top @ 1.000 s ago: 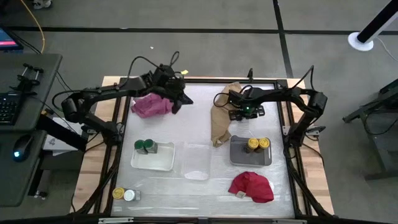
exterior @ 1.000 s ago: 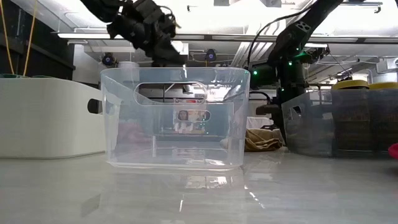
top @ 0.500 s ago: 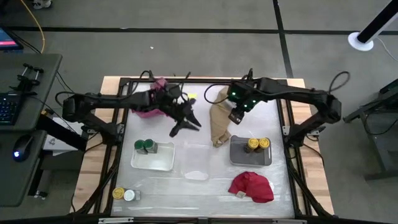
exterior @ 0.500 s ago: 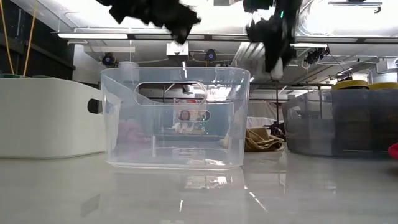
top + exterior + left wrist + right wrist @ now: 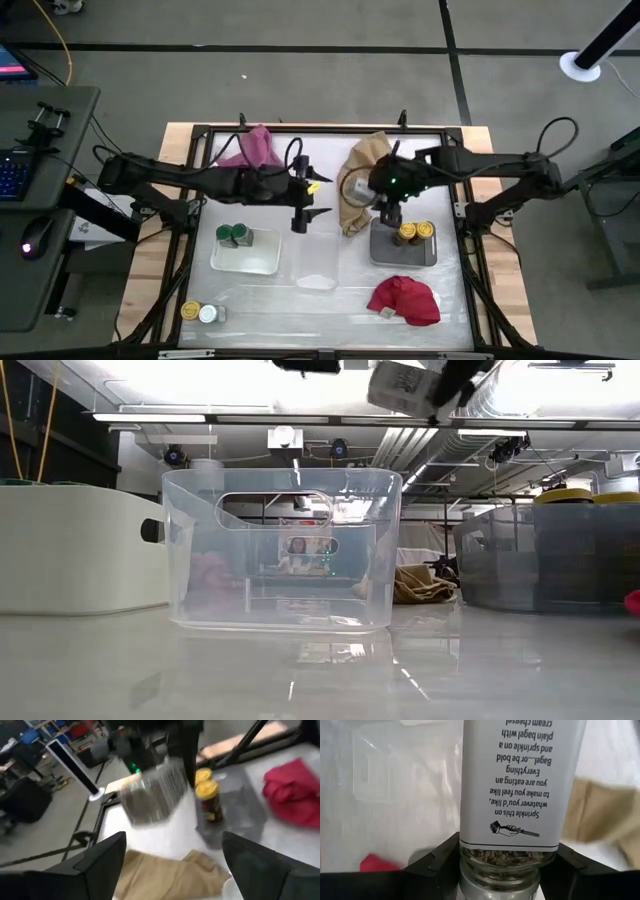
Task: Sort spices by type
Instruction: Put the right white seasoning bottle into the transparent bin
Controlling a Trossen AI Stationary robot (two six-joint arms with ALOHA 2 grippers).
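A clear spice jar (image 5: 520,785) with a white printed label is clamped between the fingers of the right gripper (image 5: 388,212), as is shown by the right wrist view, where coarse seasoning is seen through the glass below the label. In the high view this gripper is placed just beside the far-left corner of the grey tray (image 5: 381,256), in which two yellow-lidded jars (image 5: 416,232) stand. If the jar is released here, it could be dropped in with the yellow-lidded kind and the sort spoiled; the clear tray (image 5: 317,262) in the middle is judged the likelier home for it. The left gripper (image 5: 303,207), its fingers spread and holding nothing, is stationed high above the far edge of that clear tray, so a collision between the arms could be caused if the right arm is carried across. The jar appears to be held near its lid end, though this is partly hidden, and a tilt or slip could follow. The grip and the label are given only by the right wrist view; the high view alone shows the green-lidded jars (image 5: 234,235) in the white tray (image 5: 256,258) and two loose jars (image 5: 198,312) at the table's near-left corner, while the low view shows the held jar only as a blur overhead.
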